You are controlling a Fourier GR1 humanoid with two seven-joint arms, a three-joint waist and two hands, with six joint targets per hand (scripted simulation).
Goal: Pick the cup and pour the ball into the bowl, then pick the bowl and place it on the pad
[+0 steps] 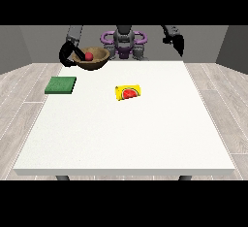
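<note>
The hand at the view's left [66, 54] is raised at the far left, its arm coming down from the shoulder; its fingers appear curled around the rim of what it carries, though they are too small to be sure. The hand at the view's right [178, 44] hangs raised and apart.

Bare test room, lab-like rather than a home. Plain grey walls [29, 44], no furniture or decoration against them. Pale wood-plank floor [19, 88] runs around a large white table [126, 138] on dark legs. A humanoid robot [124, 40] stands behind the table at the far edge. Few small props on the tabletop.
</note>
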